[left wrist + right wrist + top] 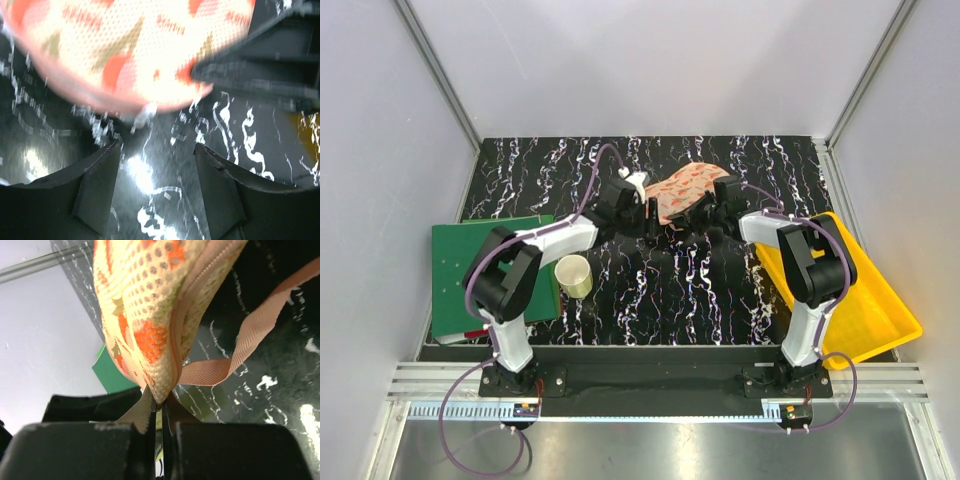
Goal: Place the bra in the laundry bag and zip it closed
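Note:
The laundry bag (685,188), peach-pink with red marks, lies at the back middle of the table, its zip rim closed where I see it. My right gripper (706,208) is shut on the bag's near end (150,330), pinching the seam between its fingertips (161,402). A peach ribbon loop (250,335) hangs beside it. My left gripper (651,215) is open and empty just in front of the bag's left end. In the left wrist view the bag (125,45) is blurred above the jaws (157,147), with a small zip pull (145,112) at its edge. The bra is not in view.
A green board (495,275) lies at the left with a pale yellow cup (574,275) beside it. A yellow plastic tray (865,300) stands at the right. The table top is black marble pattern, with white walls around it.

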### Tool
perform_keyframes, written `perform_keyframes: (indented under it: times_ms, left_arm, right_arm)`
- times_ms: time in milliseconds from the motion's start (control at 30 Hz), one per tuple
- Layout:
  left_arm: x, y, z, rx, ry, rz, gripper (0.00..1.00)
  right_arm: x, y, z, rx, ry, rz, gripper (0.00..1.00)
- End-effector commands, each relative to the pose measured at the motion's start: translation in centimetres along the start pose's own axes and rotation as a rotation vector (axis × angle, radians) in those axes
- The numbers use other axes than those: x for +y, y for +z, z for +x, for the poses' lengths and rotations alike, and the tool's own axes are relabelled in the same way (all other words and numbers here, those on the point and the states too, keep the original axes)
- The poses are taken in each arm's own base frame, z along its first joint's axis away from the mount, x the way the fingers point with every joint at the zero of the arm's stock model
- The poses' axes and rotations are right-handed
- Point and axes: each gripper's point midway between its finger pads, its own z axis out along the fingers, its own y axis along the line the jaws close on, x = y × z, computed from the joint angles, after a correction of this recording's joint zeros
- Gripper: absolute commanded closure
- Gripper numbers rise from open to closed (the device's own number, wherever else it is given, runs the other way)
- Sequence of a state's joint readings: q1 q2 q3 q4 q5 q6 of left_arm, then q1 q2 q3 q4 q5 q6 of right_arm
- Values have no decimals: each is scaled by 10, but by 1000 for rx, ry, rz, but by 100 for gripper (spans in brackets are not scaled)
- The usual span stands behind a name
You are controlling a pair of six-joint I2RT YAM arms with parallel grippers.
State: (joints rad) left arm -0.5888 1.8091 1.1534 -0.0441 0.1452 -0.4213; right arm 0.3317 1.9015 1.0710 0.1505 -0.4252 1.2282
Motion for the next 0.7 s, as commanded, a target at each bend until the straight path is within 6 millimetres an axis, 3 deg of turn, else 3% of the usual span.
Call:
perform_keyframes:
  times_ms: [0, 333, 433, 467, 533, 567, 667]
  left_arm:
    - [-10, 5, -27, -46, 64, 16, 37]
    - [4, 22, -28, -10, 86, -59, 46]
    - [11, 22, -32, -19, 79, -101, 66]
    - [16, 22, -32, -19, 73, -120, 79]
    - [23, 21, -34, -20, 67, -151, 89]
    - [24, 20, -34, -22, 60, -153, 100]
    - [42, 14, -41, -51, 61, -227, 100]
  right_arm:
    - [30, -22, 5, 15, -38, -82, 100]
    - [34, -27, 9, 27, -30, -97, 100]
    - [30, -27, 10, 30, -24, -92, 100]
    - [27, -27, 10, 30, -20, -87, 100]
    - [25, -28, 8, 27, -19, -87, 100]
    - [23, -28, 8, 27, -17, -84, 100]
    - [17, -30, 2, 24, -14, -78, 100]
